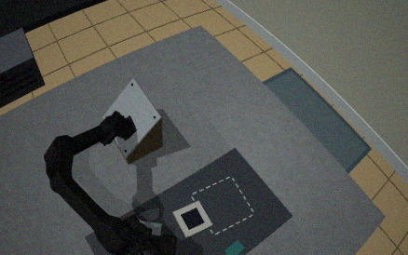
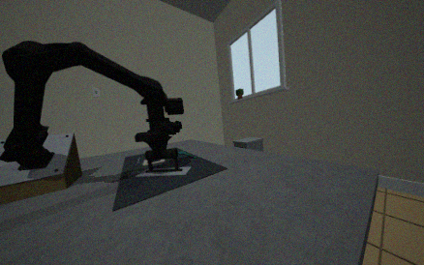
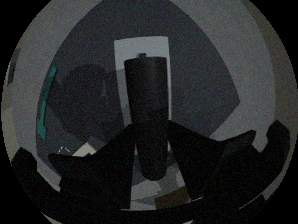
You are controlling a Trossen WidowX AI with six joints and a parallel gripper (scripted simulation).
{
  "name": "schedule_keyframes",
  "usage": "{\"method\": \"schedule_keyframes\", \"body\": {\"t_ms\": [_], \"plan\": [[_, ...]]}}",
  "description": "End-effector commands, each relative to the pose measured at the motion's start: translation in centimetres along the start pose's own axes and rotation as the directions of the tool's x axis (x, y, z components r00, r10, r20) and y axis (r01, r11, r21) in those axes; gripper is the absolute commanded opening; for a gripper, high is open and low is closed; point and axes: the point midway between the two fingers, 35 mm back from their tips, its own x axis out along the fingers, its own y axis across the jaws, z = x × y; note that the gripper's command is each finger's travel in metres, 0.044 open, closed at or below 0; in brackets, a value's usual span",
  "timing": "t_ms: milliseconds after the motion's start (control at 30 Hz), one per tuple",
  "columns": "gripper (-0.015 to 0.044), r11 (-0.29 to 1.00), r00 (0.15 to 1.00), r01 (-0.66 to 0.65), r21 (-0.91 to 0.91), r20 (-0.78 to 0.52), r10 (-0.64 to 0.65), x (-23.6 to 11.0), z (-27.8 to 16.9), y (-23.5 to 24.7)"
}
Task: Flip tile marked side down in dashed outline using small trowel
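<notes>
Your gripper (image 2: 162, 161) is clamped on the small trowel's handle (image 3: 148, 106) low over the mat (image 1: 261, 205), and the tile (image 1: 193, 218) lies just outside the dashed outline (image 1: 242, 193), so a careless lift could drag the blade and shove it.

Arm reaching over mat on grey table (image 1: 289, 154).
Dark mat (image 1: 261, 186) bears a dashed outline (image 1: 242, 191); the white-framed tile (image 1: 193, 218) lies at its lower-left corner, beside the arm (image 1: 70, 181).
</notes>
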Motion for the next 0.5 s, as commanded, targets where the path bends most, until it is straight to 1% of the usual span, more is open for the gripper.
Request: {"method": "schedule_keyframes", "body": {"t_ms": [0, 367, 467], "plan": [[0.0130, 1.000, 1.000, 0.002, -0.005, 0.001, -0.002, 0.06, 0.02, 0.00], [0.0130, 1.000, 1.000, 0.002, 0.000, 0.001, -0.002, 0.06, 0.02, 0.00], [0.0130, 0.998, 1.000, 0.002, 0.065, 0.001, -0.002, 0.06, 0.02, 0.00]]}}
